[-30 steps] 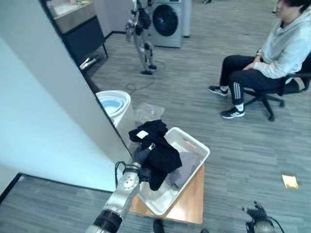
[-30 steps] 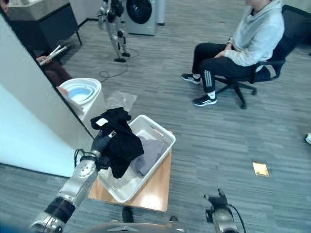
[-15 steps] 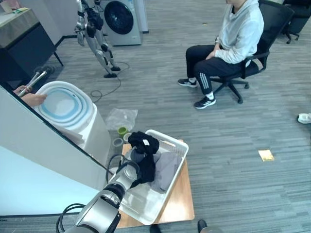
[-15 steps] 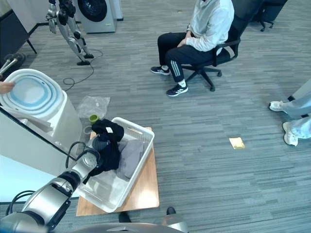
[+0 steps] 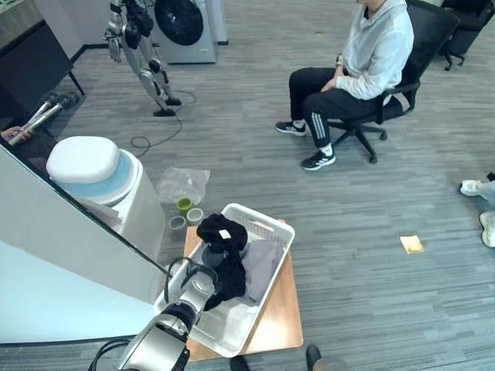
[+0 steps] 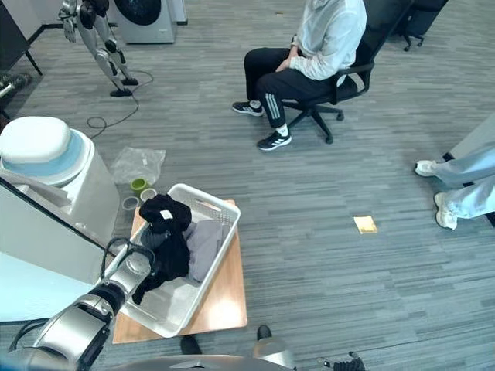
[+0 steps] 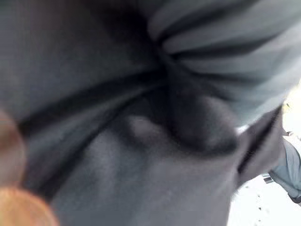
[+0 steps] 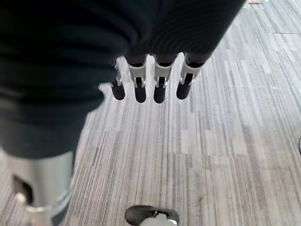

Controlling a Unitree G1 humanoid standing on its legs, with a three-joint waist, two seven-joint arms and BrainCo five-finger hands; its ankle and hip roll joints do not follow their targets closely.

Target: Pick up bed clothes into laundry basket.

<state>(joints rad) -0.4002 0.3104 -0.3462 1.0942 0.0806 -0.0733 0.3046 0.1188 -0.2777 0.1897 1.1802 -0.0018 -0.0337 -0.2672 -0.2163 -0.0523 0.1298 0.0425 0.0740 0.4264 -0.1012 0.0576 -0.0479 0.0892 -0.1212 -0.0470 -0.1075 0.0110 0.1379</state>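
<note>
A white laundry basket stands on a low wooden board on the floor. A black garment is heaped over its near-left side, beside a grey garment lying inside. My left hand reaches in from the lower left and is buried under the black garment, which rises above the rim. In the left wrist view dark cloth presses right against the camera. My right hand hangs over bare floor with straight fingers, holding nothing.
A white lidded bin stands left of the basket behind a white panel. A plastic bag and small cups lie beyond. A person sits on an office chair. Yellow paper lies on the floor to the right.
The camera has shifted. My left hand has brought the black garment down from above the basket into it. The white bin, open before, now has its lid on.
</note>
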